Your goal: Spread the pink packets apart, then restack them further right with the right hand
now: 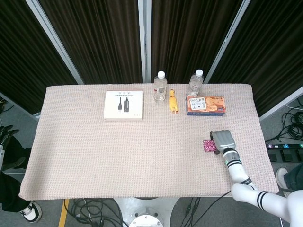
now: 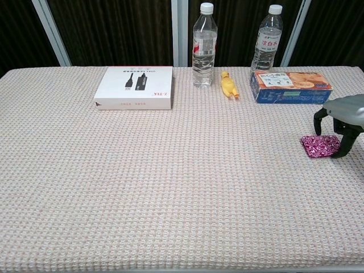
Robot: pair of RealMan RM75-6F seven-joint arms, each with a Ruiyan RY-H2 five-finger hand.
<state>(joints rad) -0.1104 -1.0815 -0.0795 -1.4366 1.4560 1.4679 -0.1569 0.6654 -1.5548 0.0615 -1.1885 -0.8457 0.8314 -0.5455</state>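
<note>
The pink packets (image 1: 209, 145) lie in a small pile on the right part of the woven table cover (image 1: 142, 146). My right hand (image 1: 224, 140) arches over their right half, palm down. In the chest view a dark fingertip comes down on the right end of the pink packets (image 2: 320, 145), while the thumb of the right hand (image 2: 344, 114) hangs just above their left end without touching. The pile stays flat on the cloth. My left hand (image 1: 4, 137) only peeks in at the far left edge, off the table, and its pose is unclear.
Along the back stand a white box (image 1: 123, 105), two water bottles (image 1: 160, 87) (image 1: 195, 83), a yellow toy (image 1: 173, 101) and an orange-blue biscuit box (image 1: 205, 105), which lies close behind the packets. The table's right edge (image 1: 265, 142) is near the hand.
</note>
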